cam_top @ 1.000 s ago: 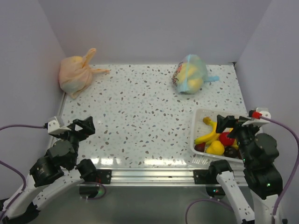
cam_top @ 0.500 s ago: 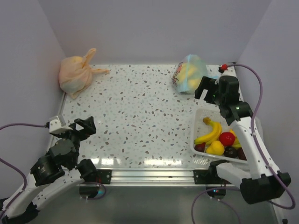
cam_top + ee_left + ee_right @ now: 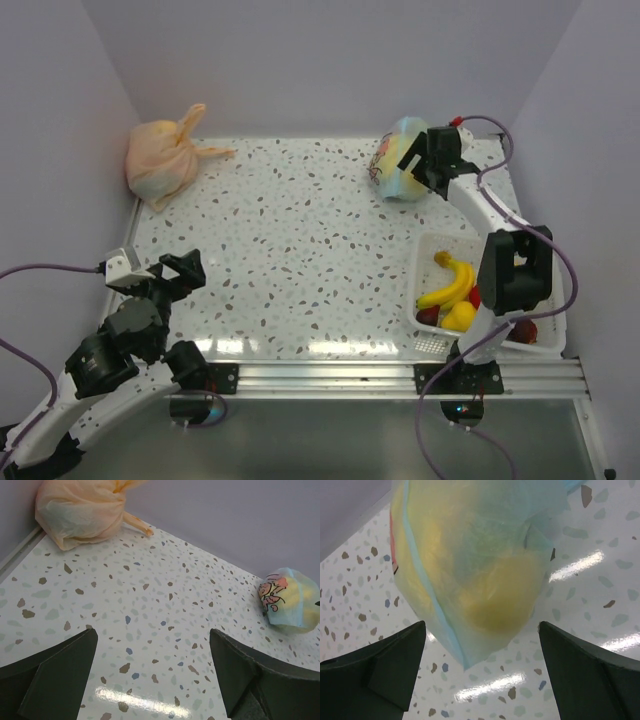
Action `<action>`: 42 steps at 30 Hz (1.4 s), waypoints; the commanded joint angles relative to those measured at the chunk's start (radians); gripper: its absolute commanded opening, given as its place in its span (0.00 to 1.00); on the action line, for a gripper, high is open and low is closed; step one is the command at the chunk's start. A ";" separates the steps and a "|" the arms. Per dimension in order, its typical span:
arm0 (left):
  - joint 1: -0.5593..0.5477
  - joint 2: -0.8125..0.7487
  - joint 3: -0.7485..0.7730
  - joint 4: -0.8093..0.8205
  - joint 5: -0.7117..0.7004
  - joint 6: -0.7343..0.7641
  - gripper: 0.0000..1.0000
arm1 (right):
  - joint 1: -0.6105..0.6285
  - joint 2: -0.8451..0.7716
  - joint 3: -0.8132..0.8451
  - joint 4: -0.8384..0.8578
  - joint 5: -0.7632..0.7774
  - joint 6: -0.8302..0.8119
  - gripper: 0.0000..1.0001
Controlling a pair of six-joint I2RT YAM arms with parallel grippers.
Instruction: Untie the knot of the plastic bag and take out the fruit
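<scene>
Got the right tool [image 3: 419, 160] spread wide, hanging just over the thin light blue translucent plastic bag [image 3: 394, 162] at the speckled tabletop's [image 3: 300, 230] far right. Can't spot the knot, probably under the arm. Way nearer than the equally spread left tool [image 3: 181, 270], parked near-left.

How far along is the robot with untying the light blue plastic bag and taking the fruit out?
Nothing looks done yet: the thin light blue translucent plastic bag is closed around its yellow fruit. In hand: the right gripper hovers open close to it, gripping nothing; the left gripper sits open near its base. Left: untie the knot, hidden here, and lift the fruit out.
</scene>
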 commanded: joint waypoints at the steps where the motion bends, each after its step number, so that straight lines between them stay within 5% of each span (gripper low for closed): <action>1: -0.001 0.000 0.003 0.044 -0.015 0.019 1.00 | -0.040 0.063 0.017 0.172 0.017 0.153 0.99; 4: -0.001 0.002 0.002 0.046 -0.016 0.019 1.00 | -0.046 0.142 0.046 0.220 -0.005 0.170 0.98; 7: -0.003 0.003 0.002 0.044 -0.016 0.019 1.00 | -0.048 0.190 0.099 0.224 -0.038 0.118 0.64; 8: -0.001 0.003 0.002 0.044 -0.016 0.019 1.00 | -0.046 0.184 0.102 0.227 -0.049 0.073 0.43; 12: -0.001 0.006 0.002 0.043 -0.016 0.019 1.00 | -0.046 0.156 0.164 0.173 -0.095 -0.092 0.04; 13: -0.001 0.006 0.002 0.043 -0.016 0.020 1.00 | -0.045 0.147 0.182 0.152 -0.101 -0.120 0.00; 18: -0.001 -0.001 0.002 0.044 -0.015 0.019 1.00 | 0.001 0.078 0.302 -0.031 -0.071 -0.364 0.00; 26: -0.001 0.000 0.002 0.043 -0.009 0.017 1.00 | 0.392 0.064 0.362 -0.306 0.363 -0.865 0.00; 34: -0.001 0.008 0.009 0.023 -0.003 0.000 1.00 | 0.806 0.144 0.167 -0.495 0.503 -0.794 0.00; 38: -0.001 -0.010 0.008 0.021 0.007 -0.012 1.00 | 0.957 0.173 0.207 -0.569 0.373 -0.696 0.23; 42: -0.001 -0.026 0.008 0.023 0.008 -0.012 1.00 | 1.090 0.169 0.317 -0.604 0.221 -0.657 0.59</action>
